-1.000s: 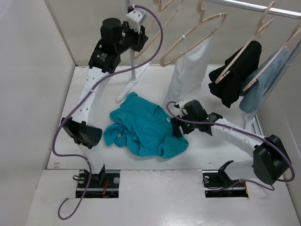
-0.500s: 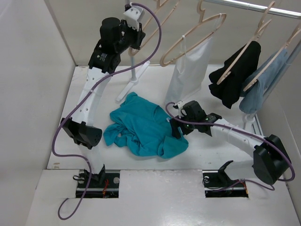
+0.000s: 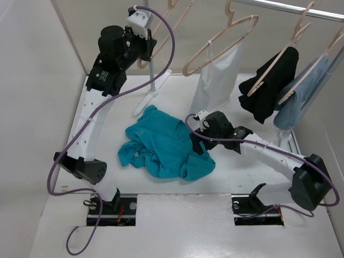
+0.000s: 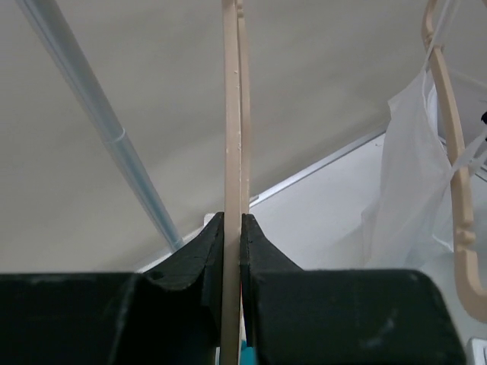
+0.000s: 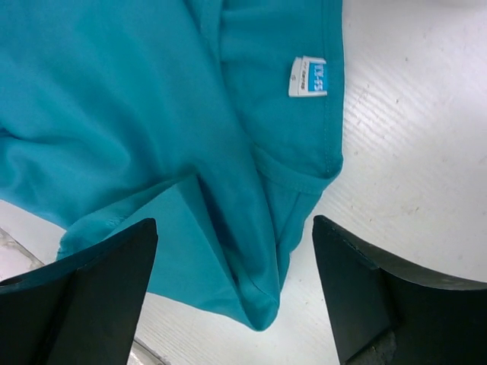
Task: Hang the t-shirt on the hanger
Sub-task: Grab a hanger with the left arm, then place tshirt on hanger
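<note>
The teal t-shirt [image 3: 164, 145] lies crumpled on the white table; its white neck label [image 5: 307, 77] shows in the right wrist view, where the cloth [image 5: 152, 99] fills the upper left. My right gripper [image 3: 198, 144] hangs open just above the shirt's right edge, jaws wide apart [image 5: 236, 293] over a folded hem, holding nothing. My left gripper [image 3: 144, 47] is raised high at the back left, shut on the pale wooden hanger [image 3: 181, 12]. In the left wrist view the hanger [image 4: 232, 114] runs edge-on between the closed jaws [image 4: 232, 228].
A rack pole [image 3: 152, 75] stands behind the shirt. On the rail [image 3: 290, 8] hang a hanger with a white top [image 3: 215, 80], a black garment [image 3: 266, 88] and a pale blue garment [image 3: 301, 102]. Walls close the left and back.
My left arm has swung left and up, carrying the hanger with it. My right gripper has shifted slightly left and back over the shirt's edge, still open.
</note>
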Robot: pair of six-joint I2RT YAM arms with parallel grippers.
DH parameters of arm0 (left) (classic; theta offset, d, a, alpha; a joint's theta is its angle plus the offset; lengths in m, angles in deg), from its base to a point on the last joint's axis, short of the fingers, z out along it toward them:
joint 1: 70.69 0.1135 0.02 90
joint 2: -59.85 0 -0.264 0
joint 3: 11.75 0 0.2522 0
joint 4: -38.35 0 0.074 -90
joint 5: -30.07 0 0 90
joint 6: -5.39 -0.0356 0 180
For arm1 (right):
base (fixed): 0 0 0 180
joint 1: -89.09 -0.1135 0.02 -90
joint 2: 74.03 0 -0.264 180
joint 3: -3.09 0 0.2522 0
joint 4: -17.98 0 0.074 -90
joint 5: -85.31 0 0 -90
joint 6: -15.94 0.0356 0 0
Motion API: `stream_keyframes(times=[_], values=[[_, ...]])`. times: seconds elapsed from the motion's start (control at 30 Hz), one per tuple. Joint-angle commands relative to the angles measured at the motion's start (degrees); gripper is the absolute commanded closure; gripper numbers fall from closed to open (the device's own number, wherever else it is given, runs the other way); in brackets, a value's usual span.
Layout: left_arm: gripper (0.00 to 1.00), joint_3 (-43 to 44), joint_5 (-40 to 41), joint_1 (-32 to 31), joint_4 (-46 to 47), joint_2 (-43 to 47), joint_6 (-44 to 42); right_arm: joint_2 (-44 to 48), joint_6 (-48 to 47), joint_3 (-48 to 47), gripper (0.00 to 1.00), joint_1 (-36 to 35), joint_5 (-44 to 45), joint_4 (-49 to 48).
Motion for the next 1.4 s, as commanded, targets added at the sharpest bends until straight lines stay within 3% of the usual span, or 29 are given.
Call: stream_keyframes(times=[0.0, 0.43, 0.67, 0.83, 1.0, 1.37], values=[[1.0, -6.7, 1.5, 1.0, 2.1, 6.5, 1.5, 0.8, -1.4, -3.5, 0.12, -1.5, 1.3, 0.5], [1.0, -40.3, 11.5, 2.2, 0.1, 29.8, 0.3, 4.5, 2.9, -13.4, 0.11, -5.1, 2.5, 1.7], [1.0, -56.1, 15.5, -0.1, -4.0, 41.4, -0.3, 5.0, 16.9, -16.3, 0.11, -9.1, 6.5, -7.1], [1.0, -61.9, 16.4, -2.3, -6.4, 47.4, -3.2, 0.1, 30.3, -20.2, 0.11, -14.1, 13.9, -17.6], [1.0, -62.6, 15.3, -2.3, -8.7, 48.8, -6.4, -10.4, 34.9, -33.0, 0.1, -18.8, 16.8, -17.6], [1.0, -65.7, 13.0, -2.3, -11.9, 49.3, -8.8, -26.0, 45.1, -44.0, 0.09, -18.9, 19.8, -18.1]])
